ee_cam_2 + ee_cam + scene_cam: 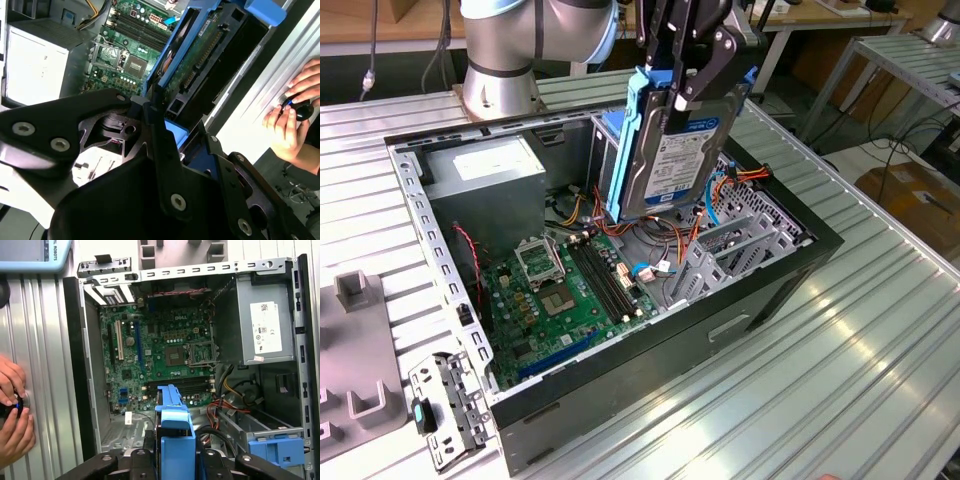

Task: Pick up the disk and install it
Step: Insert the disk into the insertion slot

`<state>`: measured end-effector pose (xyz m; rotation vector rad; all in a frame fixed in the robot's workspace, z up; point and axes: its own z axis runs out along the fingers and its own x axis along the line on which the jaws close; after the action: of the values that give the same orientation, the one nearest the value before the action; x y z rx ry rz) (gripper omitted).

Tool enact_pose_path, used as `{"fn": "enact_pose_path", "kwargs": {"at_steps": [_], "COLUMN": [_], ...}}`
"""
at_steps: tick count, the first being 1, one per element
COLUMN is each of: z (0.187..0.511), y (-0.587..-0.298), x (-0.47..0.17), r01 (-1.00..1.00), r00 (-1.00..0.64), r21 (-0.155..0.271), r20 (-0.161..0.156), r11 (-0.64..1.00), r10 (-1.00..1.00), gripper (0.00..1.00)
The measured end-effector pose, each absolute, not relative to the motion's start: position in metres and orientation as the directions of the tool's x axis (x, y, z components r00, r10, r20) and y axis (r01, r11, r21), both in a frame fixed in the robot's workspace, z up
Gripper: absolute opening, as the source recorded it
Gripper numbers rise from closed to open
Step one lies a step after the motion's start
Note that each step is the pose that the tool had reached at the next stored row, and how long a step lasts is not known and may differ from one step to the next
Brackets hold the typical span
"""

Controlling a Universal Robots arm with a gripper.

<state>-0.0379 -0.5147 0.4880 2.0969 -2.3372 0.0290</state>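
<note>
Grey metal blue-railed disk (672, 160) is hanging over black open computer case (720, 330).
Jaws are pinching its top, upper centre of the exterior view.

exterior view: oblique, above | both wrist views: down (sharing motherboard (165, 335) (150, 42))

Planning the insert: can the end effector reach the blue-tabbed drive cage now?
Probably yes: the open case leaves the drive cage uncovered, and the end effector holds the disk above it.
</note>
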Motion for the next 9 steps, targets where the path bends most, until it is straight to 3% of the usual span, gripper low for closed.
{"fn": "enact_pose_path", "kwargs": {"at_steps": [9], "z": [0.486], "y": [-0.527], "x": [-0.006], "r01": [-0.994], "r00": [-0.108], "r21": [-0.012], "r20": [0.015], "r11": [0.108], "r10": [-0.994], "gripper": [0.36]}}
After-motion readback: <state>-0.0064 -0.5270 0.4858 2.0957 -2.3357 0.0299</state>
